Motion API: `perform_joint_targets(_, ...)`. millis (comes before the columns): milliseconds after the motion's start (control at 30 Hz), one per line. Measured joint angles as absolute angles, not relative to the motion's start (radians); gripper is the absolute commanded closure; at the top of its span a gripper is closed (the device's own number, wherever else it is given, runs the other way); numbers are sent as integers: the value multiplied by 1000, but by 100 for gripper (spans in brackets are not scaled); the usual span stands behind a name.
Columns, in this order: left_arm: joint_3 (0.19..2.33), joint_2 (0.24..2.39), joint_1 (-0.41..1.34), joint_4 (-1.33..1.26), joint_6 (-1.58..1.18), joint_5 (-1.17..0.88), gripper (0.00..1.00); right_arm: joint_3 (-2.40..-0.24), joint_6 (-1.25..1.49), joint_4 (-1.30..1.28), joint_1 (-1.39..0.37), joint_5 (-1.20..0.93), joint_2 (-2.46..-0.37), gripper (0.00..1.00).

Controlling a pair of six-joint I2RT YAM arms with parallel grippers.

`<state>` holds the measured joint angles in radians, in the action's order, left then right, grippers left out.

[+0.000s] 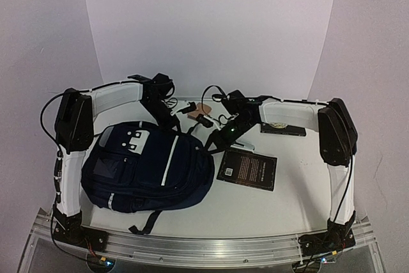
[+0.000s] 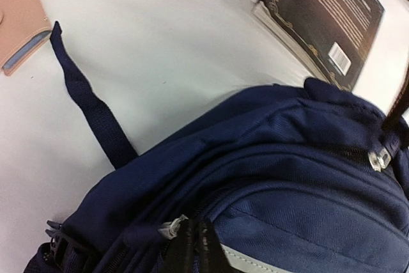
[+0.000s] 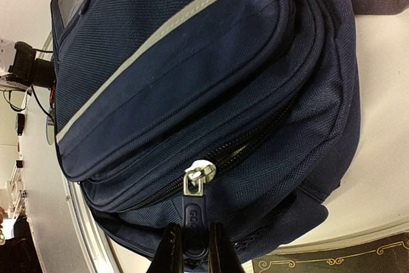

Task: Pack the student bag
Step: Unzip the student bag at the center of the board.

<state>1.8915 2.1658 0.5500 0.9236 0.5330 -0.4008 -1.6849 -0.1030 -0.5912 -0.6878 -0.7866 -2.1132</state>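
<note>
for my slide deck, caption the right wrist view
Right gripper shut on the dark zipper pull of the navy student bag.

Seen from above, the white table [image 1: 268,212] bears one navy student bag [image 1: 150,167] at 9 o'clock, two dark-covered books, a large book [image 1: 246,170] at 3 o'clock and a slim book [image 1: 283,128] at 2 o'clock, and one pink flat case [image 1: 203,107] at 12 o'clock.
</note>
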Motion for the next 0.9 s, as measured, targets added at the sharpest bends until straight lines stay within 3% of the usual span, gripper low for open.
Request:
perform_joint_targets(300,1932,2210,451,928,347,-332,98,-1684,-91,-597,-688,-805,-2113,100)
perform_joint_targets(400,1939,2221,408,946,303,-301,69,-1660,-71,-595,-687,-810,-2113,100)
perform_joint_targets(600,1971,2190,419,943,68,-205,28,-1653,-32,-589,-684,-829,-2113,100)
perform_joint_targets(800,1918,2023,559,950,-182,-103,28,-1656,19,-588,-674,-846,-2113,100)
perform_joint_targets(900,1866,1936,668,944,-290,-40,33,-1660,47,-585,-667,-865,-2114,100)
